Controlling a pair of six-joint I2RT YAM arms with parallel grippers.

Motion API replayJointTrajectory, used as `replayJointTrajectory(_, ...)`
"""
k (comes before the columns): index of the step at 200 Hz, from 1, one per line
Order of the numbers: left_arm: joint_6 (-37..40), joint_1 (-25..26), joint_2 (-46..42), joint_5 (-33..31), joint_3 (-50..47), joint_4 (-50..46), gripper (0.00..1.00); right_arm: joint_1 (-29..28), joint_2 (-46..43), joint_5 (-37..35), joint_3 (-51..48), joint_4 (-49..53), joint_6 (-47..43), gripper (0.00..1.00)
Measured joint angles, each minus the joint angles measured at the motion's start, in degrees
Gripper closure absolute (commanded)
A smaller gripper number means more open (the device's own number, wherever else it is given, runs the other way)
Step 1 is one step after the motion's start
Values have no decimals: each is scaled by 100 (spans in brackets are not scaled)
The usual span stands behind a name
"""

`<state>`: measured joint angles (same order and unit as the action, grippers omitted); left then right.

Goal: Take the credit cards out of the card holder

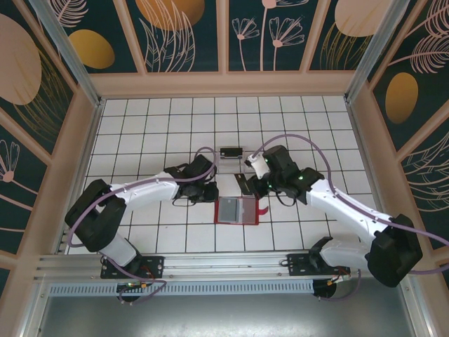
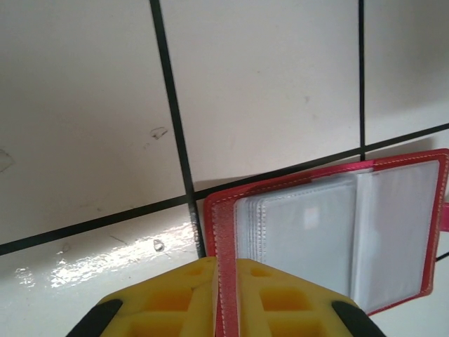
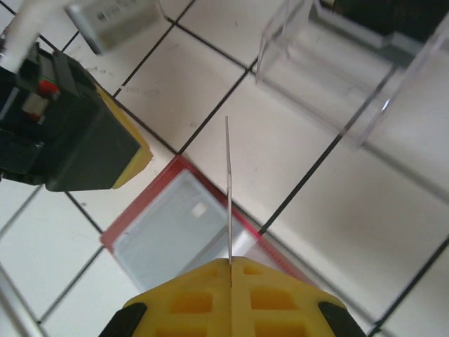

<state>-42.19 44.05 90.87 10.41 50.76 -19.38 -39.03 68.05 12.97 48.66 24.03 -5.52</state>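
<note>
The red card holder [image 1: 236, 210] lies open on the white tiles, its clear pocket sleeves [image 2: 330, 239] facing up. My left gripper [image 2: 226, 265] is shut on the holder's red left cover edge [image 2: 226, 232], and it sits at the holder's upper left corner [image 1: 208, 193]. My right gripper [image 3: 230, 263] is shut on one thin credit card [image 3: 228, 182], seen edge-on and held above the holder [image 3: 168, 225]. From above, that card [image 1: 242, 184] looks dark and tilted, just off the holder's upper right corner, with the right gripper [image 1: 251, 182] beside it.
A clear plastic box [image 1: 230, 152] stands on the tiles just beyond the holder and also appears close ahead in the right wrist view [image 3: 337, 70]. The left gripper's black and yellow finger [image 3: 84, 147] is near the holder's far corner. Wooden walls ring the tiled floor.
</note>
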Motion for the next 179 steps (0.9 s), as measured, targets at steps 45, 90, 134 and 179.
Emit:
replayJointTrajectory(45, -63, 0, -122, -7, -205, 203, 82, 35, 490, -350, 992, 109, -2238, 100)
replayJointTrajectory(90, -140, 0, -258, -2, -481, 378, 80, 227, 1353, -396, 1982, 695, -3985, 100)
replayJointTrajectory(134, -144, 0, -299, -2, -546, 385, 80, 468, 2033, -262, 2769, 1220, -5066, 100)
replayJointTrajectory(179, -146, 0, -509, -17, -568, 385, 80, 605, 2905, -151, 3694, 1722, -5729, 100)
